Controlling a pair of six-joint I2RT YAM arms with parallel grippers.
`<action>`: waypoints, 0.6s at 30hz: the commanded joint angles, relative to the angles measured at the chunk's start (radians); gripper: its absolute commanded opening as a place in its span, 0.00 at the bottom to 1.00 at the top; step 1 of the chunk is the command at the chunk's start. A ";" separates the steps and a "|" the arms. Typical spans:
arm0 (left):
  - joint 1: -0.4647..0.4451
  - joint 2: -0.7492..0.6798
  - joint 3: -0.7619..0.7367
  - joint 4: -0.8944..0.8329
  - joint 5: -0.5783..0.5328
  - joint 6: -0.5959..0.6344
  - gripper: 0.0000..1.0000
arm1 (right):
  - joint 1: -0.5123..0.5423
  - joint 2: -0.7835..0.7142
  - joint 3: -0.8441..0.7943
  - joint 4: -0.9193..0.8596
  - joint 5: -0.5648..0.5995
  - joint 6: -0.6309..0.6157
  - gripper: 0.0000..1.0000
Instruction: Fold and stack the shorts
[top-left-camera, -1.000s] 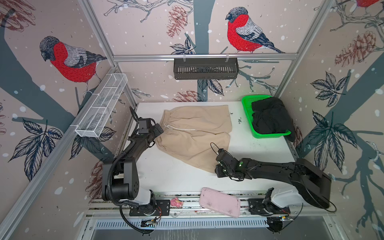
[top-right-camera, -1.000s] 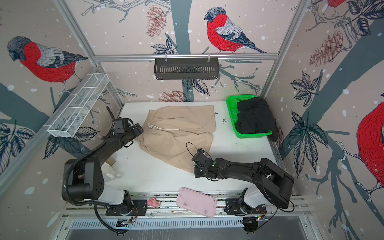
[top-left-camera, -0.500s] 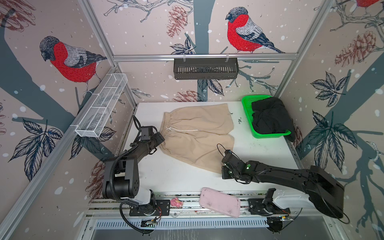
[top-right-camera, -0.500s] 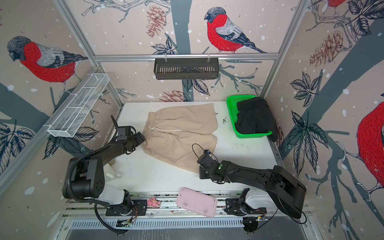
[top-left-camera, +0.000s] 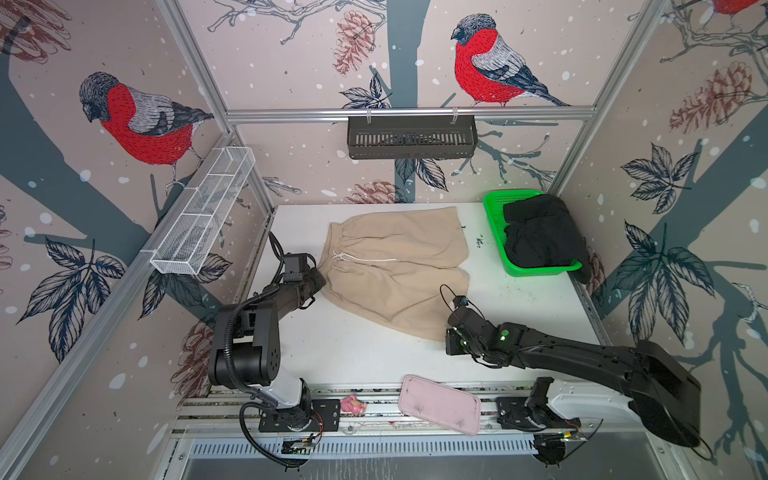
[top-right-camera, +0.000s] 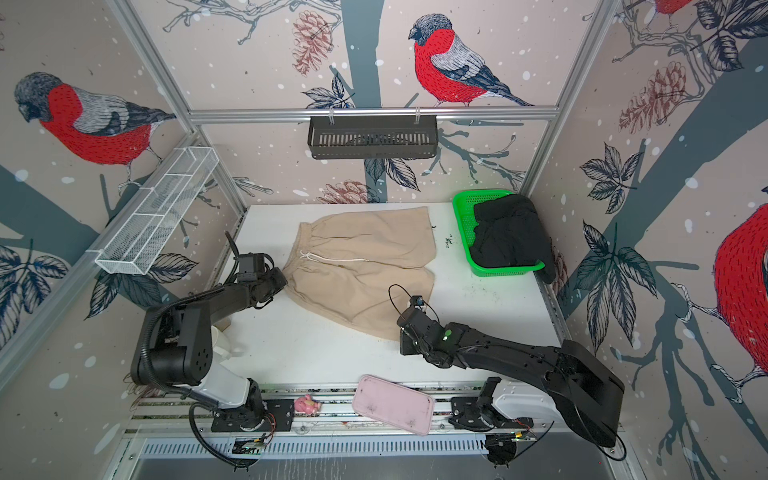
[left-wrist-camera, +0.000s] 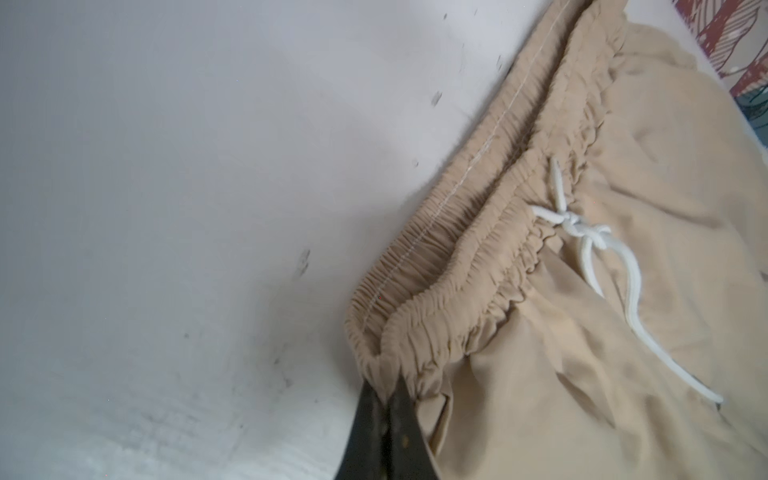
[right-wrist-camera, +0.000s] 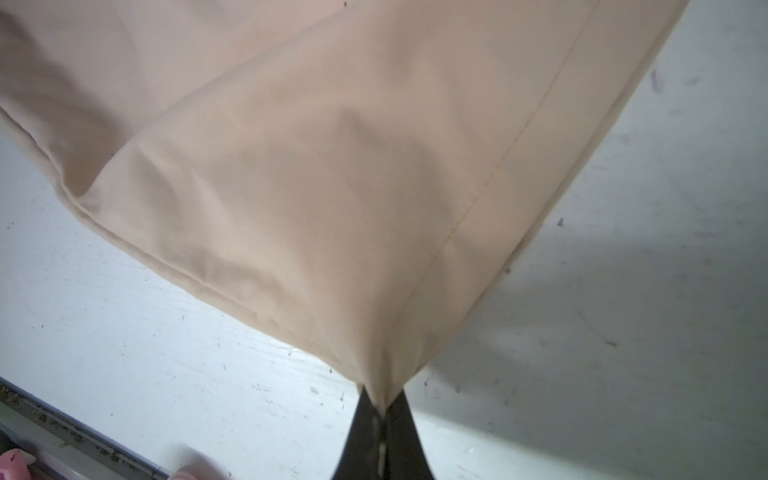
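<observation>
Scuffed white table (top-left-camera: 353, 357) under beige shorts (top-left-camera: 395, 266); bird-print walls (top-left-camera: 291, 54).

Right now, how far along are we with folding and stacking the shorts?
Done: the beige shorts lie spread flat. In hand: the left tool is shut on a waistband corner, the right tool on a leg-hem corner, likely for a first fold. Left: every fold, plus the black shorts, bunched in the green basket, and the stacking.
</observation>
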 joint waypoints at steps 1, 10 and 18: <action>0.001 -0.005 0.032 -0.020 -0.012 0.057 0.00 | 0.004 -0.026 0.020 -0.071 0.067 -0.033 0.02; -0.011 -0.178 0.092 -0.245 -0.040 0.118 0.00 | 0.080 -0.087 0.139 -0.294 0.206 -0.059 0.02; -0.016 -0.332 0.175 -0.483 -0.031 0.183 0.00 | 0.270 -0.142 0.284 -0.510 0.363 0.043 0.02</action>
